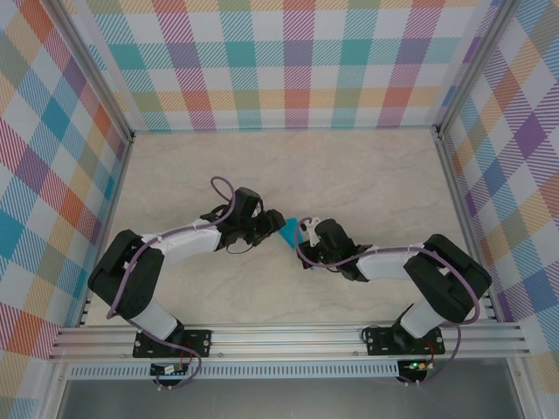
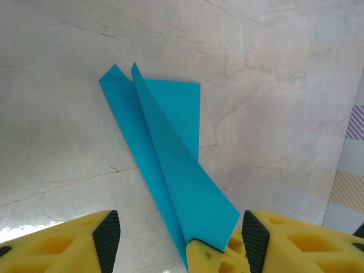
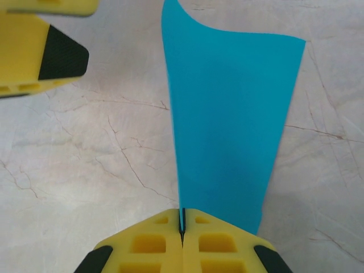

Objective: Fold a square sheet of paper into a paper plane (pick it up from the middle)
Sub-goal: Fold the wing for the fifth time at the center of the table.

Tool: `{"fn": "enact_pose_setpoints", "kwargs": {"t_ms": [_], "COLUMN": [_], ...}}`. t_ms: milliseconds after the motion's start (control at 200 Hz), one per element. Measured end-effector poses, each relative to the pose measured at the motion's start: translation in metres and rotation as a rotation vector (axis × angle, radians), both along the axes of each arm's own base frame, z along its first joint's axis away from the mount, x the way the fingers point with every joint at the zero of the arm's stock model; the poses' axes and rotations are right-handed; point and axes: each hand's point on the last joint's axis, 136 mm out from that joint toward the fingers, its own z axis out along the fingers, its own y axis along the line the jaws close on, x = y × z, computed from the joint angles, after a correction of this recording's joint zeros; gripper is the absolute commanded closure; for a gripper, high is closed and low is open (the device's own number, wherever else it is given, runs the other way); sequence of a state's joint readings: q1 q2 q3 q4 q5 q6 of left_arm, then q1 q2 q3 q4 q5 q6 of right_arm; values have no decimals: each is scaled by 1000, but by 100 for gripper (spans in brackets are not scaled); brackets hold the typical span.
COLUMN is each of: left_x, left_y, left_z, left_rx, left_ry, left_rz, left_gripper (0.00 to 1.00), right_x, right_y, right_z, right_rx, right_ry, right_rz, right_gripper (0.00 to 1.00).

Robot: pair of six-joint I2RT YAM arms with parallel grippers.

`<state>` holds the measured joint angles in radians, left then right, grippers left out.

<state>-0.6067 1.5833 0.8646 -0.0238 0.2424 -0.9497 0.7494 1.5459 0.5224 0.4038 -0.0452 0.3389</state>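
Note:
The teal-blue sheet of paper, folded into a narrow pointed paper plane [image 2: 170, 148], rests on the marble table between the two arms [image 1: 289, 231]. My right gripper [image 3: 183, 224] is shut on its lower edge, and the paper [image 3: 227, 125] stands on edge and fans away from the jaws. My left gripper [image 2: 182, 242] is open, its black pads apart on either side of the paper's near end without touching it. The right gripper's yellow fingertips [image 2: 207, 259] sit between them. In the top view the left gripper [image 1: 266, 225] and the right gripper [image 1: 306, 232] meet at the paper.
The marble tabletop [image 1: 349, 175] lies all around the arms, with free room toward the back. Checked walls [image 1: 279, 61] close in the back and both sides. One pad of the left gripper's fingers [image 3: 60, 54] shows at the upper left of the right wrist view.

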Motion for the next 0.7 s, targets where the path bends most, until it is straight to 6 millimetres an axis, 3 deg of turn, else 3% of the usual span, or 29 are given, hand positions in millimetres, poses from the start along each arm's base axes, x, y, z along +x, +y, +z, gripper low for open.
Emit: {"fn": "enact_pose_setpoints", "kwargs": {"t_ms": [700], "left_x": [-1], "left_y": [-10], "left_z": [-1], "left_rx": [-50], "left_ry": [-6], "left_rz": [-36], "left_gripper": [41], "right_x": [-4], "right_y": [-7], "right_z": [-13], "right_rx": [217], "right_ry": [319], "right_rz": [-101], "right_gripper": [100]}}
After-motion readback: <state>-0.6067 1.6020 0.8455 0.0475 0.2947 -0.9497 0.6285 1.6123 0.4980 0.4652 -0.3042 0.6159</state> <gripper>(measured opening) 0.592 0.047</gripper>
